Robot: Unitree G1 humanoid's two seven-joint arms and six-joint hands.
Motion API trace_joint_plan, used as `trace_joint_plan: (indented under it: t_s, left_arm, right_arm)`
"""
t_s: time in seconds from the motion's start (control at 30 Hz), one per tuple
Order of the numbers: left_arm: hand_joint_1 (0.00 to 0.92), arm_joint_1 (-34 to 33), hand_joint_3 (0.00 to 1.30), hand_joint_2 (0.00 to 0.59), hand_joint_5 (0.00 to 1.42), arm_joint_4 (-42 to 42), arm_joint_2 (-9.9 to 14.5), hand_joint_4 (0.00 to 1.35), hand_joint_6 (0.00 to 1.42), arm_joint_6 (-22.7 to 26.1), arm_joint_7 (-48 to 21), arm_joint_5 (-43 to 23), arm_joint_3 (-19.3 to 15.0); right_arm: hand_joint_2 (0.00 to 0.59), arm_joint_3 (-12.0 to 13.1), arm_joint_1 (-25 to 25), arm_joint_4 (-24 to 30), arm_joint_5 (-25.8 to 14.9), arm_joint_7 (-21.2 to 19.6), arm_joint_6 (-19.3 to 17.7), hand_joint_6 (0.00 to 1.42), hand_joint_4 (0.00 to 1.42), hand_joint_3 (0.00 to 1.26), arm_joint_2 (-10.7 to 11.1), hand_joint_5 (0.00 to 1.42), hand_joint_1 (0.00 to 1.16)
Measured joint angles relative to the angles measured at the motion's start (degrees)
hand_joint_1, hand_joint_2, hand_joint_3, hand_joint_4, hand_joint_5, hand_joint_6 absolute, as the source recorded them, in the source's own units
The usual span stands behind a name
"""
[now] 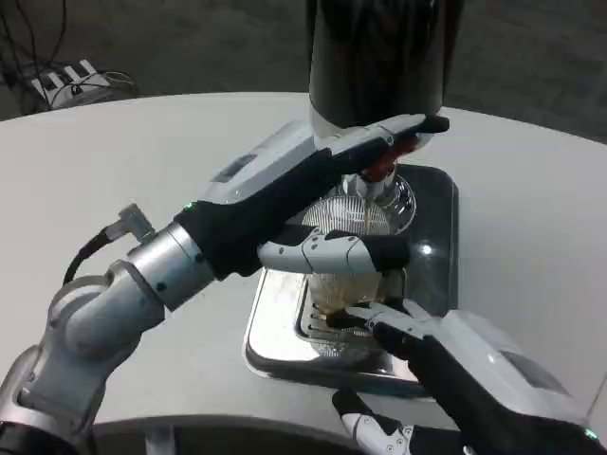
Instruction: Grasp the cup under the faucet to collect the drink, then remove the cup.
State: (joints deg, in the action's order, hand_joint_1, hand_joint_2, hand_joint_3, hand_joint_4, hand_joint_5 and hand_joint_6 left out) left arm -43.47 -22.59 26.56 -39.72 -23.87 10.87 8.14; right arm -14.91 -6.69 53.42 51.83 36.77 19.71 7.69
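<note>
A clear cup (353, 248) stands on the silver drip tray (275, 336) under the faucet (381, 171) of a dark drink dispenser (379, 57). A thin stream falls into it, and amber drink (332, 301) has pooled at its bottom. My right hand (446, 355) reaches in from the lower right and its fingers are spread open by the cup's lower part. My left hand (303, 190) stretches across from the left. Its fingers lie over the red faucet lever and press on it, while the thumb (327, 251) sticks out apart in front of the cup. The cup's near side is partly hidden.
The dispenser stands at the back middle of the round white table (114, 161). The tray's raised rim surrounds the cup. Cables and a power strip (62, 81) lie on the floor at the far left. The table's front edge is close below my arms.
</note>
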Motion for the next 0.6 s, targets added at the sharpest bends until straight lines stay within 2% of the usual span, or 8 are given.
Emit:
trace_joint_plan:
  t_s: [0.17, 0.2, 0.27, 0.37, 0.47, 0.53, 0.57, 0.6]
  left_arm:
    - [0.000, 0.3, 0.13, 0.067, 0.16, 0.6, 0.1, 0.07, 0.09, 0.0, 0.5, 0.6, 0.0]
    - [0.000, 0.5, 0.12, 0.072, 0.16, 0.8, 0.2, 0.07, 0.09, 0.0, 0.5, 0.6, 0.0]
    - [0.000, 0.6, 0.12, 0.088, 0.16, 1.1, 0.4, 0.07, 0.09, 0.1, 0.6, 0.7, 0.0]
    - [0.000, 0.6, 0.11, 0.089, 0.16, 1.3, 0.5, 0.07, 0.09, 0.2, 0.6, 0.7, 0.0]
    - [0.000, 0.7, 0.11, 0.090, 0.16, 1.7, 0.5, 0.07, 0.09, 0.6, 0.6, 0.8, -0.1]
    - [0.000, 0.8, 0.11, 0.089, 0.16, 2.0, 0.5, 0.07, 0.09, 0.8, 0.7, 0.8, -0.1]
    - [0.000, 0.8, 0.11, 0.088, 0.16, 2.0, 0.5, 0.07, 0.09, 0.8, 0.7, 0.8, -0.1]
    - [0.000, 0.9, 0.11, 0.087, 0.16, 2.1, 0.5, 0.07, 0.09, 0.9, 0.8, 0.8, -0.1]
  right_arm:
    - [0.384, 1.5, -1.3, -2.4, -1.0, -5.2, 1.0, 0.09, 0.19, 0.16, -2.8, 0.11, 0.71]
    - [0.370, 2.2, -1.7, -3.1, -1.2, -8.1, 1.0, 0.10, 0.18, 0.15, -3.7, 0.11, 0.73]
    - [0.328, 2.8, -2.3, -3.8, -1.4, -11.1, 1.0, 0.10, 0.15, 0.15, -4.8, 0.08, 0.75]
    - [0.272, 2.4, -2.5, -5.3, -1.4, -15.7, -0.1, 0.09, 0.08, 0.11, -5.3, 0.01, 0.77]
    - [0.248, 1.5, -2.4, -7.4, -1.7, -19.2, -0.8, 0.10, 0.06, 0.09, -6.2, 0.00, 0.78]
    - [0.235, 0.8, -2.1, -11.0, -3.6, -24.0, -2.9, 0.13, 0.07, 0.08, -7.2, 0.02, 0.79]
    - [0.231, 0.8, -2.1, -11.6, -4.0, -24.7, -3.4, 0.13, 0.08, 0.08, -7.2, 0.03, 0.79]
    - [0.227, 1.0, -2.0, -14.5, -6.1, -28.9, -6.4, 0.15, 0.08, 0.08, -7.5, 0.03, 0.79]
